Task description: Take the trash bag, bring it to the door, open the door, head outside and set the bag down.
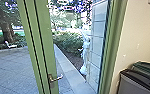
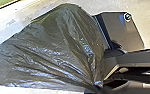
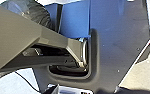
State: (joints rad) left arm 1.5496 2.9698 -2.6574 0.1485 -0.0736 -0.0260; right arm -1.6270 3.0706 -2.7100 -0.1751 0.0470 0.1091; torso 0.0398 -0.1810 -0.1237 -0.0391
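In the robot's left hand (image 2: 99, 84), which is clamped on its gathered neck, the dark, crinkled plastic trash bag (image 2: 53, 50) fans out from the grip, while the green-framed door's (image 1: 45, 40) silvery metal lever handle (image 1: 57, 78) lies ahead, slightly left.

Bright daylight outside; pale glare on trash bag (image 2: 51, 47).

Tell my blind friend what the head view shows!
A green-framed door with a metal lever handle looks onto a grey paved yard, leafy green bushes and a brown tree trunk. A grey bin with a black rim stands by a cream wall.
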